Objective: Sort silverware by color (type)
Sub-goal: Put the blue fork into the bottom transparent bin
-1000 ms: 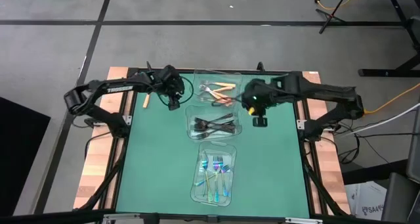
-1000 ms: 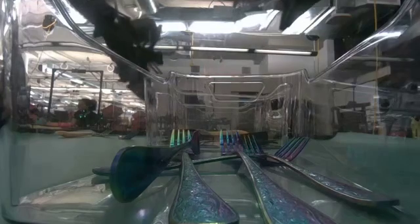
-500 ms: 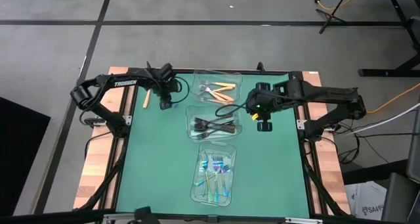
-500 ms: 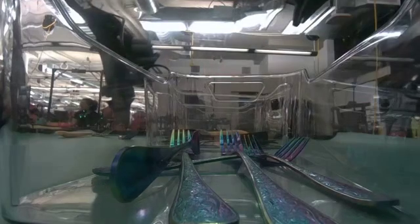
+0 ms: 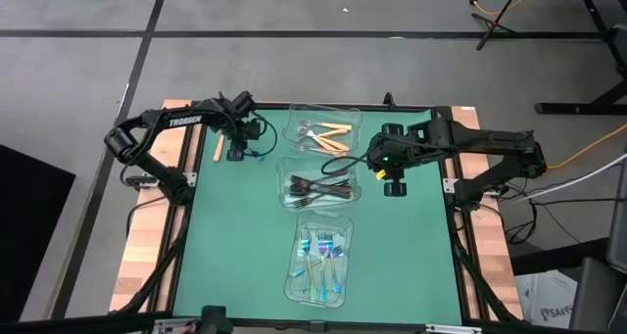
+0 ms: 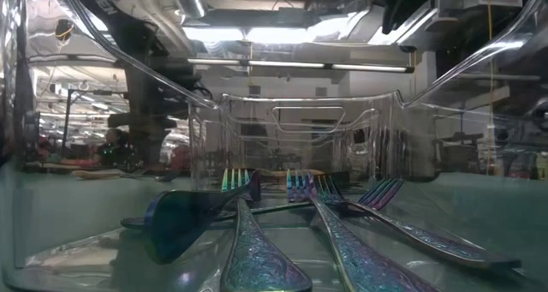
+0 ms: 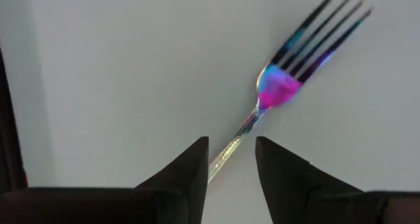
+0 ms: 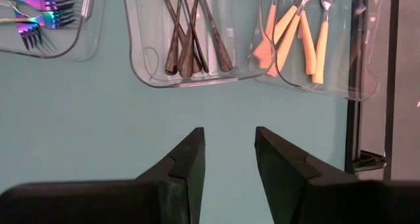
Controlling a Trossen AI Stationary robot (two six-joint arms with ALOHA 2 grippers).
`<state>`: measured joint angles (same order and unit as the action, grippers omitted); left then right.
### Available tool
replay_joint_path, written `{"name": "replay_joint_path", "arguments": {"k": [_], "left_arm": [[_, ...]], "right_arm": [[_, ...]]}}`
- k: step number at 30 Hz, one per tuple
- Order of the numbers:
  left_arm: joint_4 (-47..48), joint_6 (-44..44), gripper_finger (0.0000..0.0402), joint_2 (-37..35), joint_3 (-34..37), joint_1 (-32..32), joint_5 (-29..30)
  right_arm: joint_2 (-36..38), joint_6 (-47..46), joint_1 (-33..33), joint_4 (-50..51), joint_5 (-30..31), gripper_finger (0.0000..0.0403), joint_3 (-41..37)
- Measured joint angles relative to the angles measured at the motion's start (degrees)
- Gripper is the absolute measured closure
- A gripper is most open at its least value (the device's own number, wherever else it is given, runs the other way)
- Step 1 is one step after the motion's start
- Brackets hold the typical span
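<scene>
Left gripper, fingers apart, straddles handle of iridescent fork near tabletop's far-left corner. Right gripper open, idle near far-right edge. Risk: off-centre closing flicks fork away.

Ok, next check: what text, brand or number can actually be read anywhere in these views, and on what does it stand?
"TROSSEN": white letters on the left arm, seen in the high view.
Cardboard box at the picture's lower right edge, off the table: dark print, only partly legible, too small to read for certain.
Low view and both wrist views: no readable text.
</scene>
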<state>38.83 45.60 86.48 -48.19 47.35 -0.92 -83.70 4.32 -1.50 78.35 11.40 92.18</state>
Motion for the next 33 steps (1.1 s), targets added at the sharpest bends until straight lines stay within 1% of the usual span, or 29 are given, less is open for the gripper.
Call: {"name": "replay_joint_path", "arguments": {"k": [4,7,11,15,24,26,29,33], "left_arm": [[-0.6,5.2,0.0282,0.0,1.5,0.0,-0.1],[-2.2,7.5,0.0282,0.0,3.1,0.0,-0.1],[-7.1,7.3,0.0282,0.0,5.4,0.0,-0.1],[-10.3,7.2,0.0282,0.2,6.1,0.0,-0.1],[-10.3,6.9,0.0282,4.6,5.7,0.7,-0.7],[-10.3,5.7,0.0283,4.9,5.8,0.7,-0.8],[-10.2,3.9,0.0293,4.9,5.7,0.7,-0.8],[-9.7,2.5,0.0320,5.1,5.3,0.7,-0.8]], "right_arm": [[0.0,0.0,0.0,0.0,0.0,0.0281,0.0],[0.0,0.0,0.0,-0.1,0.0,0.0281,0.0],[0.0,0.0,0.0,-0.4,0.0,0.0281,0.0],[0.0,0.0,0.0,-0.4,-0.1,0.0281,0.0],[0.0,0.0,0.0,-0.5,-0.2,0.0281,0.0],[0.0,0.0,0.0,-0.5,-0.2,0.0281,0.0],[0.0,0.0,0.0,-0.5,-0.2,0.0281,0.0],[0.0,0.0,0.0,-0.7,-0.2,0.0281,0.0]]}}
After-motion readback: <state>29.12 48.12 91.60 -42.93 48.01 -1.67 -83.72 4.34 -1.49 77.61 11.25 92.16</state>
